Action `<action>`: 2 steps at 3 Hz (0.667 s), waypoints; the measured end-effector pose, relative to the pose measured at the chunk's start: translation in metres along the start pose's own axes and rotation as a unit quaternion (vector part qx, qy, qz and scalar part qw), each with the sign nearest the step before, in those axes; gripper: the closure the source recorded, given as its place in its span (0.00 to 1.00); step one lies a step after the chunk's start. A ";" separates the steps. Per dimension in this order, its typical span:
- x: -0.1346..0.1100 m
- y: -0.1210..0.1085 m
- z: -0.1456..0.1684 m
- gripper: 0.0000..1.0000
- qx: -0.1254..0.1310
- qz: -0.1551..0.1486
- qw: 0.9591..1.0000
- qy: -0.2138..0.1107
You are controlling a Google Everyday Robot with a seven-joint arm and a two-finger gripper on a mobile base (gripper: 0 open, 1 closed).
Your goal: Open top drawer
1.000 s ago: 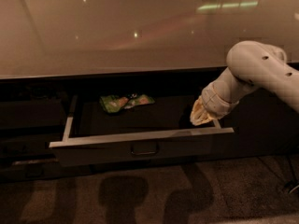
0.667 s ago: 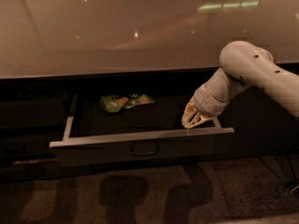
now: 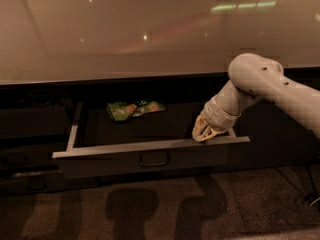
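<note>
The top drawer (image 3: 110, 160) stands pulled out under the pale countertop, with a dark front, a small centred loop handle (image 3: 154, 159) and pale side rails. A green snack packet (image 3: 134, 108) lies on its floor near the back. My gripper (image 3: 206, 132) hangs from the white arm (image 3: 265, 84) at the drawer's right end, just behind the top edge of the front panel and touching or nearly touching it.
A glossy pale countertop (image 3: 150, 34) runs above the drawer. Dark cabinet fronts (image 3: 30, 124) flank the drawer at left and right. A speckled dark floor (image 3: 165, 209) lies in front, with shadows on it.
The arm and gripper have shifted left along the drawer's right end. The drawer looks as far out as before.
</note>
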State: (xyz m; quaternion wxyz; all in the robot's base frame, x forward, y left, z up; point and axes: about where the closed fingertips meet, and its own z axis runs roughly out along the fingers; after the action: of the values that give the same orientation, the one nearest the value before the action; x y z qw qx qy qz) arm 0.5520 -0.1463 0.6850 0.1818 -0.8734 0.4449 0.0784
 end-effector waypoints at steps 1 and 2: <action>0.004 0.004 0.009 1.00 -0.006 0.001 1.000 -0.009; 0.015 0.014 0.037 1.00 -0.003 -0.008 0.998 -0.065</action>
State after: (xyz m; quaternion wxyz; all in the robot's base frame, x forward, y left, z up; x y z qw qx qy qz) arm 0.5509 -0.1506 0.6431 0.2080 -0.8705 0.4251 0.1349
